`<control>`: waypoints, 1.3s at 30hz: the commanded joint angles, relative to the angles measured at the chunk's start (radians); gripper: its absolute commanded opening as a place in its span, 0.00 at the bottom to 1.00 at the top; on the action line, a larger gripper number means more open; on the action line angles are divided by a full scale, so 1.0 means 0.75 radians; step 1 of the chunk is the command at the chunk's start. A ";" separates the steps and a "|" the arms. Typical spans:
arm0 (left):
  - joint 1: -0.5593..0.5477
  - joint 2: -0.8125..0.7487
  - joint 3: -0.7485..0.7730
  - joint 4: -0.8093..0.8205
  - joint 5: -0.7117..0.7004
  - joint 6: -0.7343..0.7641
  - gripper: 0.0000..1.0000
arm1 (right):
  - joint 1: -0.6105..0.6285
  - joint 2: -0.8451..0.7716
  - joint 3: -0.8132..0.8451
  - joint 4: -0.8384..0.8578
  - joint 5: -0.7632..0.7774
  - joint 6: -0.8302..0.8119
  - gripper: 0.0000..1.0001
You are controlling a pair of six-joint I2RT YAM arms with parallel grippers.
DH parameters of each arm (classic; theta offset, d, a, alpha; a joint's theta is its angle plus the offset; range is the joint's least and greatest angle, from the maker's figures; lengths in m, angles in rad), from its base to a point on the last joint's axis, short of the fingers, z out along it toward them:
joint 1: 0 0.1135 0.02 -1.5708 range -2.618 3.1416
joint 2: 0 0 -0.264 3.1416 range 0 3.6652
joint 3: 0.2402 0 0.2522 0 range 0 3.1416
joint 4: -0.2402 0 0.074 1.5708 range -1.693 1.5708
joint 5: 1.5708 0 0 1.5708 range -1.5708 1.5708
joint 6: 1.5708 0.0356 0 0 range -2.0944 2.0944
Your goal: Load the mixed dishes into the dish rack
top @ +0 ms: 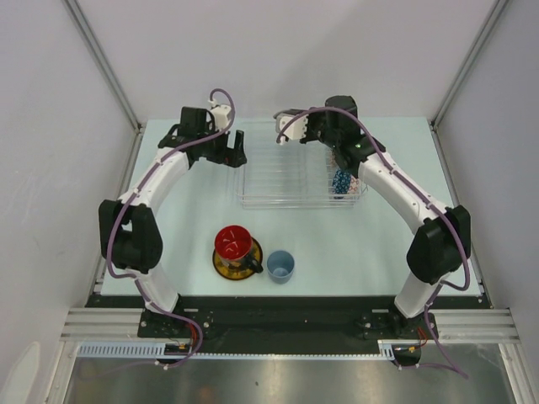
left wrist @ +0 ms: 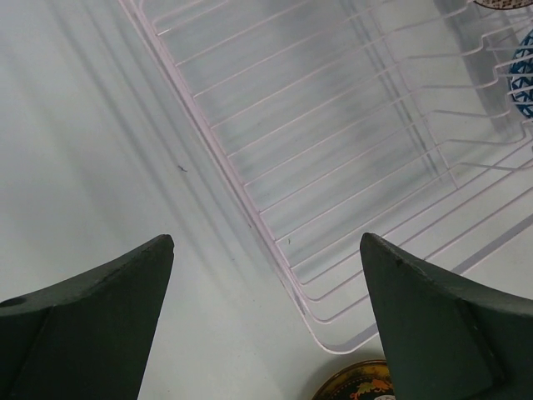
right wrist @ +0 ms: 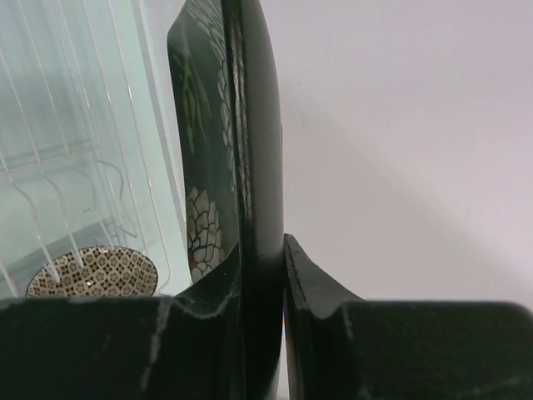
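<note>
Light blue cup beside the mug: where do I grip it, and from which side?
Take the light blue cup by its rim from straight above, one finger inside the open mouth, one outside the right wall. It stands upright, no handle shows, and the dark red-lined mug on the saucer crowds its left. The left gripper is open and free.

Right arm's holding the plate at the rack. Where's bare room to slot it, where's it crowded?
In the dish rack, the left and middle ribs are bare, from the left rim to the blue patterned bowl. Its right end is crowded: that bowl, the small patterned bowl, and the right gripper with the black floral square plate.
</note>
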 commanded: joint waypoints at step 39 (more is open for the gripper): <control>0.036 -0.013 -0.069 0.108 0.019 -0.043 1.00 | -0.177 0.216 0.159 0.392 -0.224 -0.096 0.00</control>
